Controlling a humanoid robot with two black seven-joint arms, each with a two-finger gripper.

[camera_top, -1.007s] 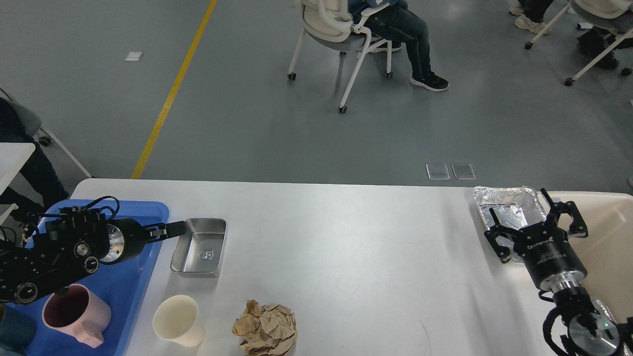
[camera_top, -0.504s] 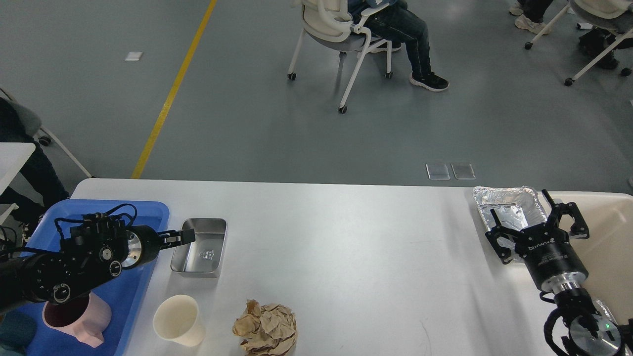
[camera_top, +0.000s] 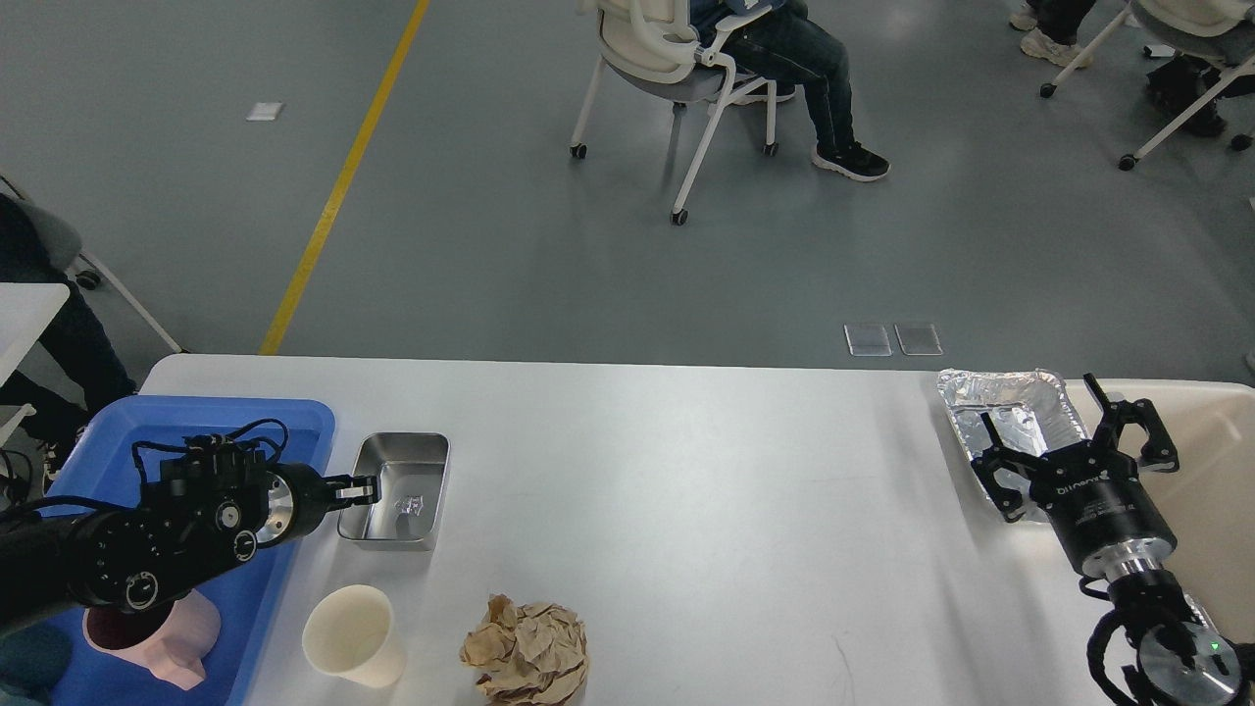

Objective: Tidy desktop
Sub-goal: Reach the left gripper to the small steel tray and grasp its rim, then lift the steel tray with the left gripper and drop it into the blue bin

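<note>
The white worktop (camera_top: 686, 510) filled the near half of the room. A steel tin (camera_top: 397, 490) sat toward its left end. The left gripper (camera_top: 361, 489) reached over the tin's left rim; whether it gripped I couldn't tell. Far to the tin's right, the right gripper (camera_top: 1079, 456) stood spread wide, empty, over a foil tray (camera_top: 1010, 407).
</note>
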